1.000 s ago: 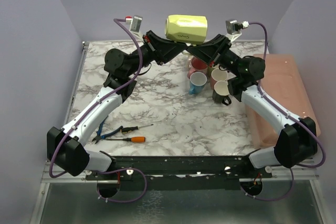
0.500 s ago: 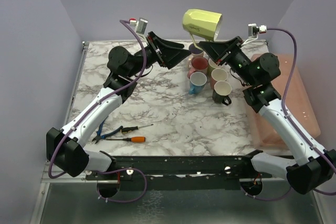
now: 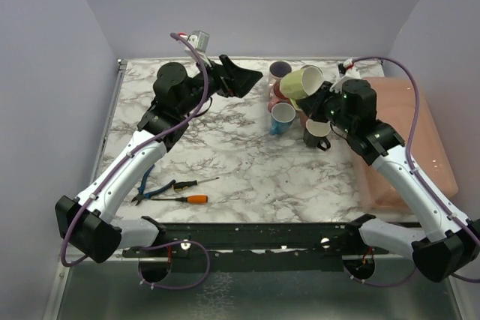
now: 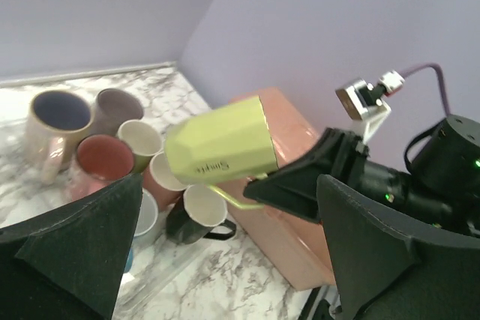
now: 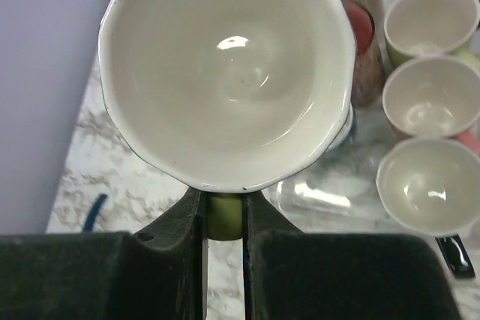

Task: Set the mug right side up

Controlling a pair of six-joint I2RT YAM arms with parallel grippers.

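Note:
A yellow-green mug (image 3: 300, 82) hangs in the air over the cluster of mugs, tilted on its side. My right gripper (image 3: 319, 99) is shut on the mug's handle (image 5: 224, 213). In the right wrist view the mug's white inside (image 5: 225, 65) faces the camera, just above the right gripper (image 5: 224, 219). In the left wrist view the mug (image 4: 221, 144) lies sideways with the right gripper's fingers (image 4: 300, 183) below it. My left gripper (image 3: 251, 80) stands open to the left of the mug, apart from it; the left gripper (image 4: 232, 260) holds nothing.
Below the held mug stand several upright mugs: a blue one (image 3: 283, 118), a dark one (image 3: 316, 134), a pink one (image 3: 283, 94) and a purple one (image 3: 280, 70). A pink box (image 3: 409, 133) lies at the right edge. Pliers (image 3: 150, 191) and an orange-handled screwdriver (image 3: 189, 198) lie front left.
The left gripper opened, let go of the mug and drew back to the left. The right arm swung the mug down and turned it while holding its handle.

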